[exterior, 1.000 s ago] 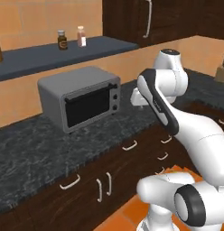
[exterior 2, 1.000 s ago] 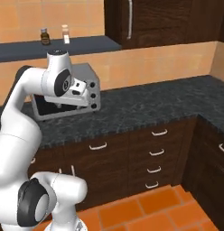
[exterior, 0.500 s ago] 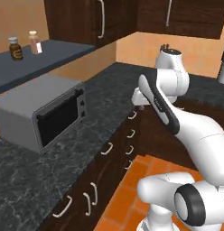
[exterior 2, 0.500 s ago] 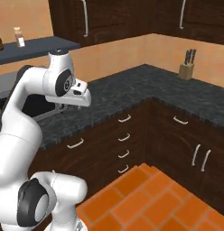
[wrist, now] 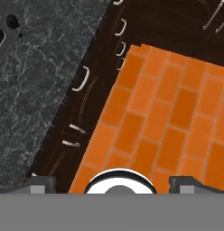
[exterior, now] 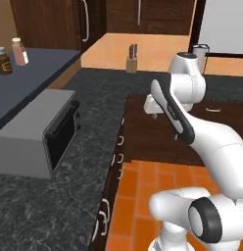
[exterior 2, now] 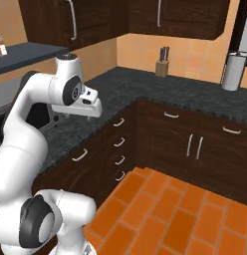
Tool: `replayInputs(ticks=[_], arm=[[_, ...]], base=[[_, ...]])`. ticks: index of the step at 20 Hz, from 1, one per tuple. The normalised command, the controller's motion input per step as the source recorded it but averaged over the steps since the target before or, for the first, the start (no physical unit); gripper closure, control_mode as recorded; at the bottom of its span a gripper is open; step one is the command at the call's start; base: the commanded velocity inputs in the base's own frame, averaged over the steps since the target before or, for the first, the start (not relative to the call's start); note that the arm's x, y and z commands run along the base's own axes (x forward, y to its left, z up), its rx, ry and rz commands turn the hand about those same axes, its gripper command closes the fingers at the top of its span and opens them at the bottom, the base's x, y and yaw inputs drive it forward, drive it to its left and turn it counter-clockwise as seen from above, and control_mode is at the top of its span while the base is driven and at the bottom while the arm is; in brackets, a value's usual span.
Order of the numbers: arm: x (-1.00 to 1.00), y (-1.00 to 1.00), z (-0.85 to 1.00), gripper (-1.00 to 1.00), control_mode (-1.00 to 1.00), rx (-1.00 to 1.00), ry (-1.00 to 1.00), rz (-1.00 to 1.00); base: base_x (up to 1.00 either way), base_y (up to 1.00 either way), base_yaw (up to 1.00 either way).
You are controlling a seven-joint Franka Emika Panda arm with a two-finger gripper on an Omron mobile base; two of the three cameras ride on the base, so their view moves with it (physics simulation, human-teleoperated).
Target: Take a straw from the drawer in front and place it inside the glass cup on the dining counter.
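My gripper (wrist: 116,184) is open, its two dark fingertips (wrist: 41,182) set far apart with nothing between them. It hangs from the white hand (exterior 2: 80,107) above the edge of the black granite counter and points down at the orange floor. In the left base view the hand (exterior: 153,105) sits in front of the corner cabinets. Several shut dark brown drawer fronts (exterior 2: 118,144) with silver handles run below the counter; which one is the task's drawer I cannot tell. The straw, the glass cup and the dining counter are out of view.
A grey microwave (exterior: 40,137) stands on the black speckled counter (exterior: 94,122) at the left. A knife block (exterior 2: 162,67) and a paper towel roll (exterior 2: 232,69) stand at the back. Small bottles (exterior: 18,51) sit on a shelf. Orange tile floor (exterior 2: 185,209) lies open ahead.
The whole picture has swung: the base has turned to the right, so the microwave has slid left and the corner with the knife block has come into view. The gripper stays open.
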Motion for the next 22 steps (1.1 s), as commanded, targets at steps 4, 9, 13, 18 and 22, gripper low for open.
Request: replayInputs(ticks=[4, 9, 13, 18, 22], arm=[[-0.03, 0.09, 0.0, -1.0, -1.0, 0.06, 0.0, -0.07], [0.0, -0.35, 0.0, -1.0, -1.0, 0.51, 0.0, -0.07], [0.06, -0.63, -0.25, -1.0, -1.0, 0.64, 0.01, 0.0], [0.38, -0.39, -0.57, -1.0, -1.0, 0.5, 0.0, 0.08], [0.55, -0.06, -0.64, -1.0, -1.0, 0.27, 0.0, 0.16]], base=[[-0.22, 0.45, -0.3], [0.0, 0.0, 0.0], [0.0, 0.0, 0.0], [0.0, 0.0, 0.0], [0.0, 0.0, 0.0]])
